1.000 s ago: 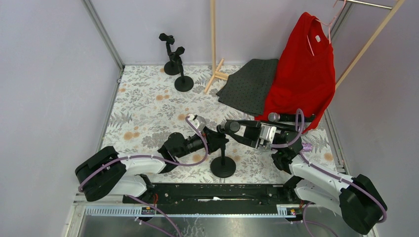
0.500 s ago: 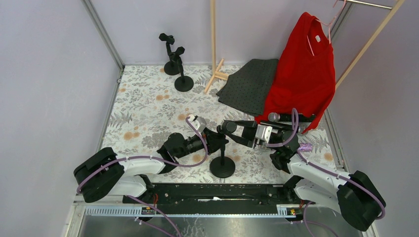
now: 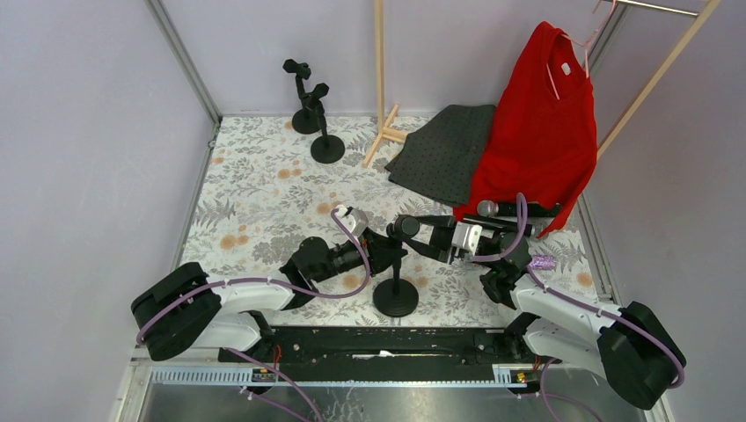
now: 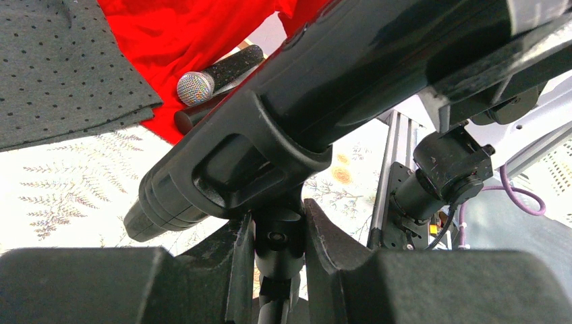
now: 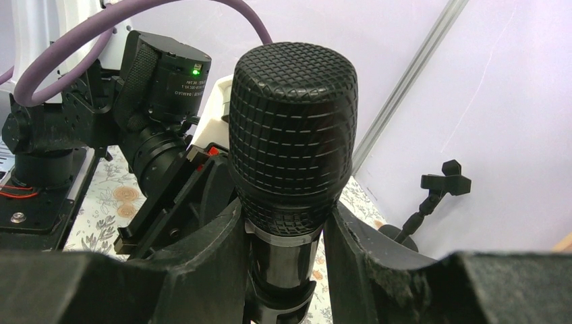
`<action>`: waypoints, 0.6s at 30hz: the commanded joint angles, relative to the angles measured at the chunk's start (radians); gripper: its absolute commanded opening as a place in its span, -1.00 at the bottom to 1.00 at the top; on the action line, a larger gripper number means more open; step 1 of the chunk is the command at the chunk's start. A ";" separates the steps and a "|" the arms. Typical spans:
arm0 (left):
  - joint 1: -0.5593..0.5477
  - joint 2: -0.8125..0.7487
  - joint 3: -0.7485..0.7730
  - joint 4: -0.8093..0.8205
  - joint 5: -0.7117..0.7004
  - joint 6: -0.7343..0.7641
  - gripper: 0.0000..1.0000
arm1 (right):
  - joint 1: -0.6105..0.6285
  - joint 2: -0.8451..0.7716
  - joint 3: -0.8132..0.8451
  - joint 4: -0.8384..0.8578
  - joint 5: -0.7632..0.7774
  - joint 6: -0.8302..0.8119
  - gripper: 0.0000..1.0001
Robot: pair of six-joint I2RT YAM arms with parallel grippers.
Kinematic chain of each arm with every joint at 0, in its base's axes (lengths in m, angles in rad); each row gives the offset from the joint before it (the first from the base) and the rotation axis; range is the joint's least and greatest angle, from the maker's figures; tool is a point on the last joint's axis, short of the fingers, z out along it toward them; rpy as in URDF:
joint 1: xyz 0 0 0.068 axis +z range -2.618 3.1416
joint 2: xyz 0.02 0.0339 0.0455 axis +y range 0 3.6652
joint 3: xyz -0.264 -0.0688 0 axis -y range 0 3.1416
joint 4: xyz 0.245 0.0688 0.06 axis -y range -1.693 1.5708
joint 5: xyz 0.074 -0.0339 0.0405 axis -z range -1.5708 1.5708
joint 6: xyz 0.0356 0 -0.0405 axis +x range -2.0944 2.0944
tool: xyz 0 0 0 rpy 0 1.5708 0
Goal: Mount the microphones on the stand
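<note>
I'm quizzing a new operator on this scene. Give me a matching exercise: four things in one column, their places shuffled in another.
1. black-headed microphone
2. near stand
3. silver-headed microphone
4. red shirt

A. hanging up, back right
B. post gripped by the left end effector
C. held in the right end effector
D. lying by the shirt's lower edge

Pairs: 1-C, 2-B, 3-D, 4-A

black mic [image 3: 406, 226], black mesh head, tilted in near stand [image 3: 395, 297] clip | silver-headed black mic [image 4: 195, 86] flat beside red shirt [image 3: 537, 132]
</note>
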 commanded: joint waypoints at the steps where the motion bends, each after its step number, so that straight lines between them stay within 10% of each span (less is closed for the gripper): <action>1: -0.065 -0.107 0.037 0.414 0.205 0.060 -1.00 | -0.026 0.105 -0.090 -0.436 0.110 -0.073 -1.00; 13: -0.065 -0.106 0.016 0.416 0.170 0.061 -1.00 | -0.024 -0.023 -0.025 -0.446 0.041 -0.056 -1.00; 18: -0.065 -0.103 0.018 0.390 0.163 0.069 -1.00 | -0.024 -0.081 0.026 -0.420 -0.007 -0.012 -0.71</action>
